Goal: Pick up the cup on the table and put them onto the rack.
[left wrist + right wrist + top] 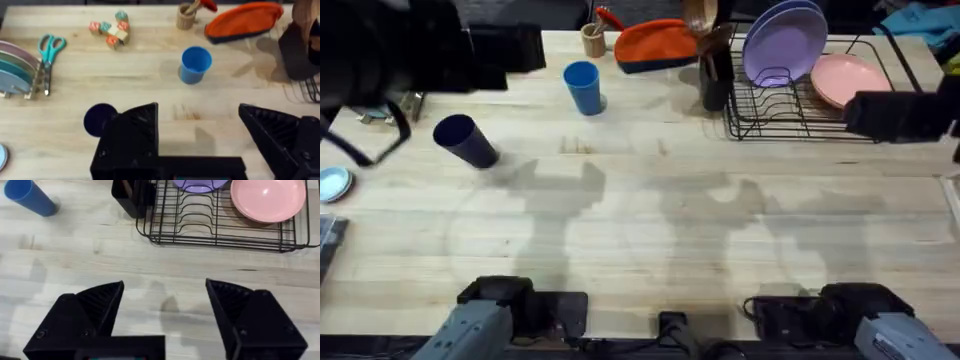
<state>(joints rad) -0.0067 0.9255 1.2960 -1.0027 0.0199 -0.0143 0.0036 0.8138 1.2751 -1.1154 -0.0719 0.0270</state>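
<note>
Two cups stand upright on the table: a dark navy cup (465, 140) at the left and a bright blue cup (583, 87) farther back. In the left wrist view my left gripper (197, 112) is open and empty above the table. The blue cup (196, 64) lies beyond the gap and the navy cup (97, 119) sits partly behind one finger. My right gripper (165, 285) is open and empty over bare table in front of the black wire rack (220, 225). The rack (800, 115) stands at the back right, holding purple plates (785, 45) and a pink plate (845, 80).
A tall black utensil holder (715, 75) stands against the rack's left side. An orange pouch (655, 45) and a small wooden cup (593, 40) sit at the back. Scissors (50, 50), toy blocks (112, 30) and a small stand of pastel plates (15, 67) lie at the far left.
</note>
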